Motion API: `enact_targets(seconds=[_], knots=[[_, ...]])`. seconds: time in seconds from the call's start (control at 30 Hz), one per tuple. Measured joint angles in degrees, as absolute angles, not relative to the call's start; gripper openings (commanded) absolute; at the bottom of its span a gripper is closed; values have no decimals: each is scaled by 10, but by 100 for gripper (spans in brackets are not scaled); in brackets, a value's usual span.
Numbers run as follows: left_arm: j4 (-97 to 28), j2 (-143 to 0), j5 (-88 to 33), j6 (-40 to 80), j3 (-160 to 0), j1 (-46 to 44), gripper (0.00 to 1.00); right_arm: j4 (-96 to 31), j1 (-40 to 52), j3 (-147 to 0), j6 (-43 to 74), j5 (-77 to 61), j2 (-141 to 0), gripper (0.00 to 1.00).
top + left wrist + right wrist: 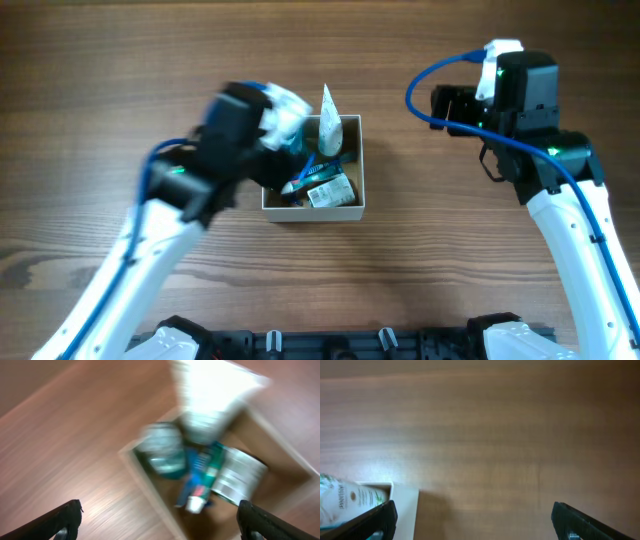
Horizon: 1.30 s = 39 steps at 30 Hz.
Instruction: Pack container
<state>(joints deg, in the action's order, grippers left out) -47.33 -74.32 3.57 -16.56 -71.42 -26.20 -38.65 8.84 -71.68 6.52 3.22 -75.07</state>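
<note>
The container [313, 212], a shallow square box with white walls and a brown inside, sits mid-table. It holds a white tube [329, 118] standing up at the back, a blue toothpaste tube [300, 183] and a silver packet [330, 190]. My left gripper [285, 125] hovers over the box's back left corner, blurred, open and empty. In the left wrist view the box [145, 485], white tube [210, 395], a teal round item [162, 450], toothpaste [200, 480] and packet [237, 477] lie beyond the open fingers [160, 520]. My right gripper [445, 108] is open and empty, right of the box.
The right wrist view shows the box's corner [405, 510] and the white tube [345, 500] at lower left, with bare wooden table [495, 435] between the open fingers [475, 520]. A black rail [330, 345] runs along the table's front edge.
</note>
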Motion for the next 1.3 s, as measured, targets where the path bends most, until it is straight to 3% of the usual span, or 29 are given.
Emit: enact_targets(seconds=[0.13,0.27,0.4,0.6,1.0,1.1,1.3], knots=[[-476,-729,55,-74,-714,-93,100,-339,88,-717,11,-18,-751,100],[-522,-732,31,-51,-714,-9,100,-402,88,-717,26,-39,-751,100],[-508,-621,-7,-48,-647,2,100,-459,113,-672,65,-7,-672,100],[-502,-353,-25,6,-479,2,100,-491,189,-490,133,75,-389,100],[-550,-316,-29,17,-467,2,100,-540,176,-456,138,93,-324,100],[-551,-316,-29,17,-467,2,100,-436,133,-382,87,74,-190,100],[-551,-316,-30,17,-465,2,100,-46,76,-112,22,24,-31,100]])
